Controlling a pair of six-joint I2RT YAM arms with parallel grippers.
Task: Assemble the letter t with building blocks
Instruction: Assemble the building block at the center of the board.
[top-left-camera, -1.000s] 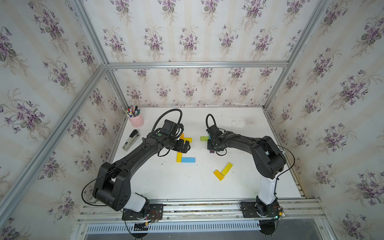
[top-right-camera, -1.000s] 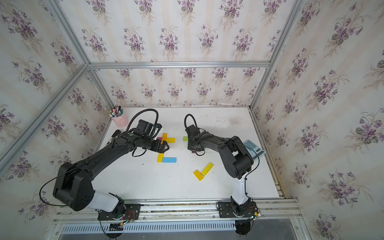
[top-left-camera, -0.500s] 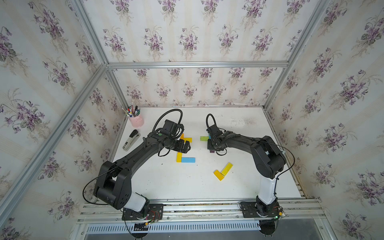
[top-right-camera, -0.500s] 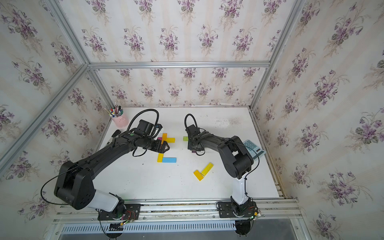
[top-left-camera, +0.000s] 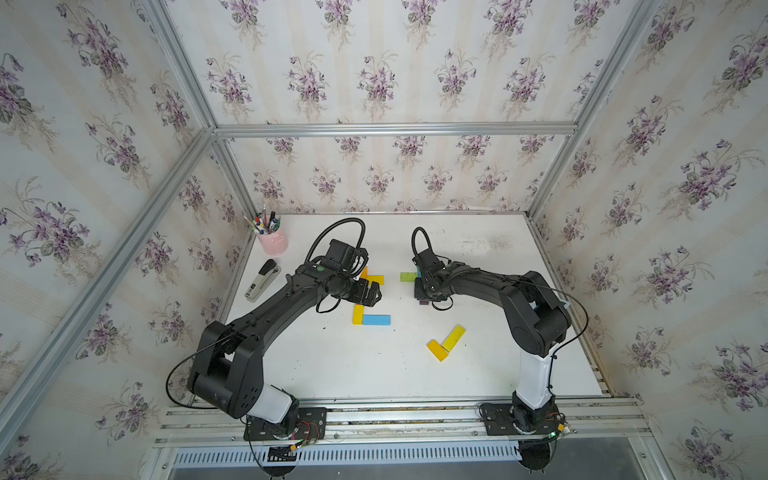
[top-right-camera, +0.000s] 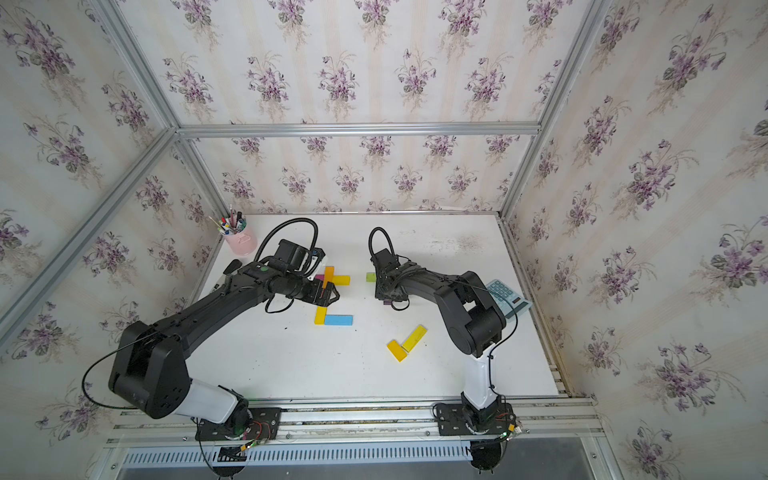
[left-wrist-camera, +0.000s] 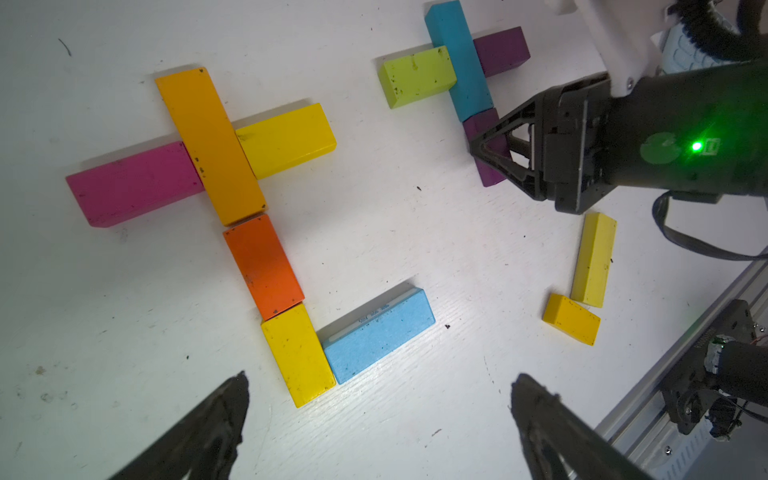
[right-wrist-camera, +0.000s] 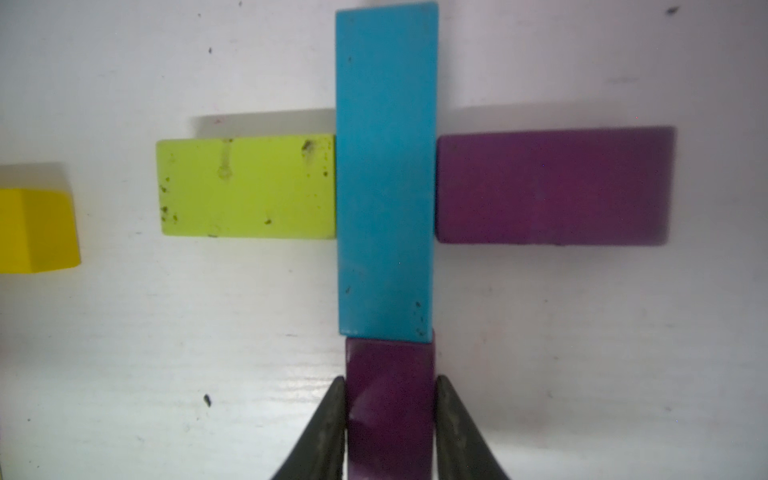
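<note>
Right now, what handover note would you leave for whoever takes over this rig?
Left gripper: open, empty, hovering over the finished six-block t, magenta block to light blue block.
Right gripper: fingers closed on the lower purple block, butted end to end against the teal block; lime block and upper purple block form its crossbar.
Done: one t complete; the second has crossbar and part of its stem.
Left: release the lower purple block, then probably add the pale yellow block and short yellow block lying loose nearby, as in the first t.
</note>
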